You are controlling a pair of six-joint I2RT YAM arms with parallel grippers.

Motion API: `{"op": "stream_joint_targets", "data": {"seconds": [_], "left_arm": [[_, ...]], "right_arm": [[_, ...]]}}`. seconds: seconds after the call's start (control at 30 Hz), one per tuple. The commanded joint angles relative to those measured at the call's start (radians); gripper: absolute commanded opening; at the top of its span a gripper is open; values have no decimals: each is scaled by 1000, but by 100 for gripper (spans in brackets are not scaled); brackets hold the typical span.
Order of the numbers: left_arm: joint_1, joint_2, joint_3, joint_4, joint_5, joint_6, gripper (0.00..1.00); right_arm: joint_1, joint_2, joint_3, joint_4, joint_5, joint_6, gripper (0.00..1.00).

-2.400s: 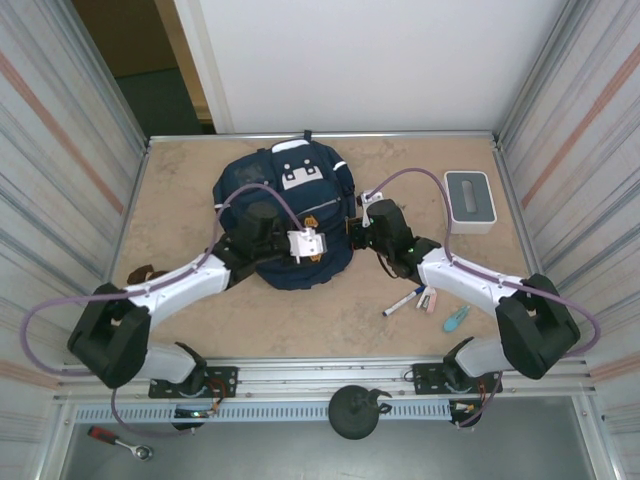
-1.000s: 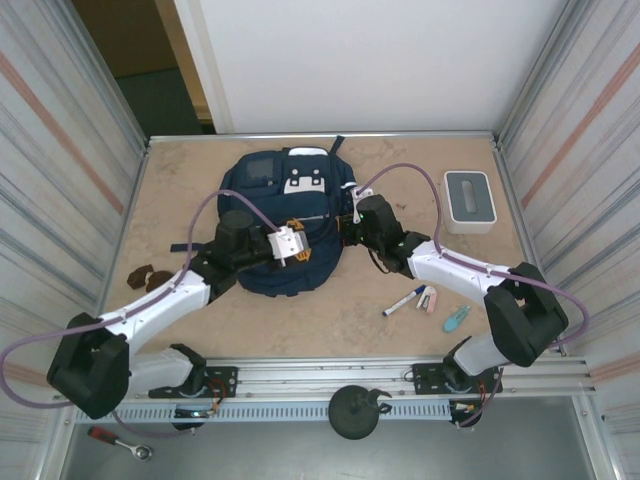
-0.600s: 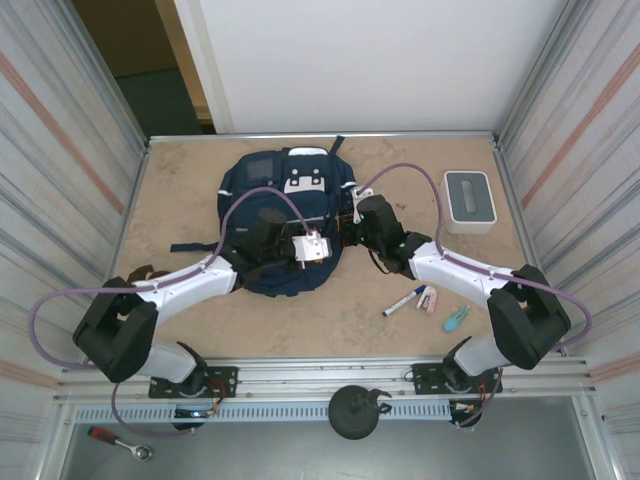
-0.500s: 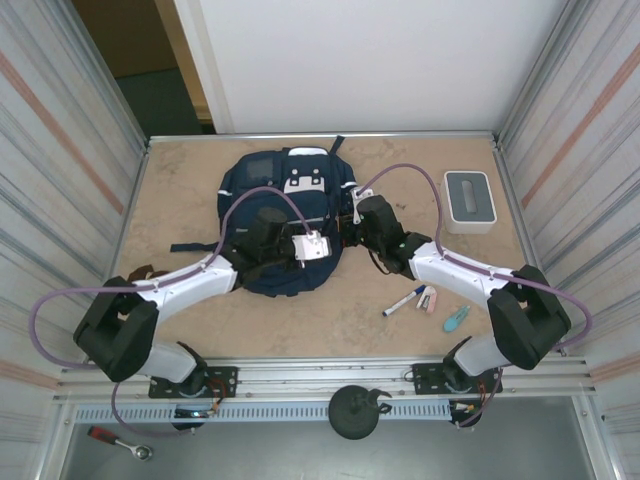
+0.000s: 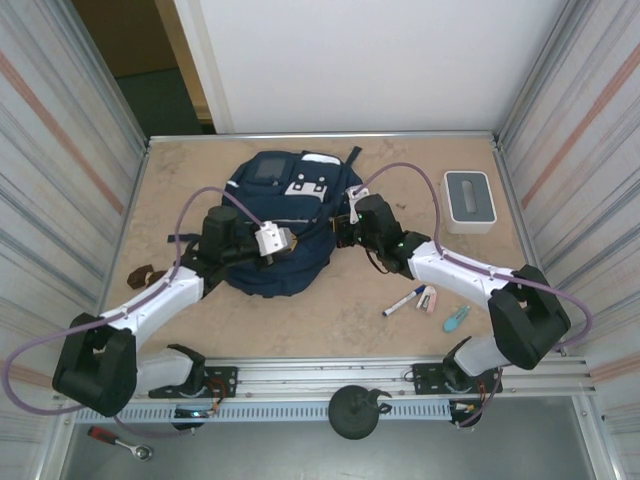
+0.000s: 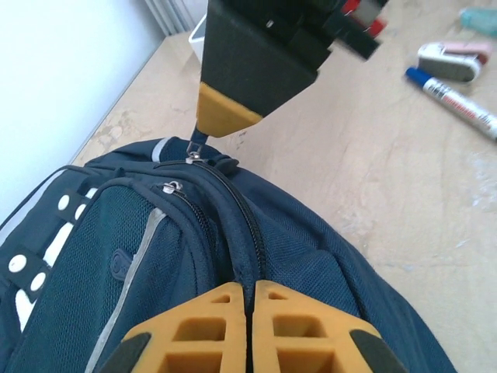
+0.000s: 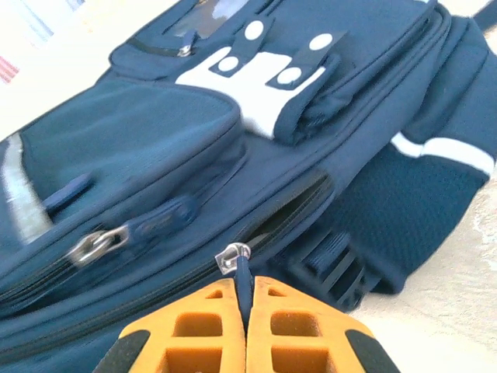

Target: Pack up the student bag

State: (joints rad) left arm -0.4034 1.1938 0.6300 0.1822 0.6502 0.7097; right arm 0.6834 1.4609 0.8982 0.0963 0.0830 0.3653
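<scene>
We see left arm (image 5: 160, 290) and right arm (image 5: 450, 270) bent inward at the bag (image 5: 300, 215); left fingers (image 6: 203, 330) pinch its zip seam (image 6: 247, 249); right fingers (image 7: 203, 326) hold a zip pull (image 7: 244, 276).

Left gripper (image 5: 283, 240): my jaws stand half open a second ago; now they are pressed flat together on the zip seam of the student bag (image 5: 285, 272). My left arm is swung out leftward: the wrist is now over the bag's left half instead of its middle, and the big dark joint is nearer the near-left corner. The bag is turned: its grey patch (image 5: 268, 168) and white buckle patch (image 5: 308, 186) lie further right, its near end further left
</scene>
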Motion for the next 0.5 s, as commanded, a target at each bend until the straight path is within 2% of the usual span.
{"op": "stream_joint_targets", "data": {"seconds": [0.0, 0.17, 0.3, 0.47], "left_arm": [[34, -63, -8, 77, 166, -62, 0], [43, -66, -10, 73, 165, -58, 0], [42, -47, 2, 60, 162, -58, 0], [25, 3, 30, 31, 158, -51, 0]], "right_arm": [[-90, 49, 54, -50, 149, 14, 0], [-162, 137, 107, -72, 136, 17, 0], [-206, 163, 130, -69, 16, 23, 1], [-228, 123, 109, -57, -181, 16, 27]]}}
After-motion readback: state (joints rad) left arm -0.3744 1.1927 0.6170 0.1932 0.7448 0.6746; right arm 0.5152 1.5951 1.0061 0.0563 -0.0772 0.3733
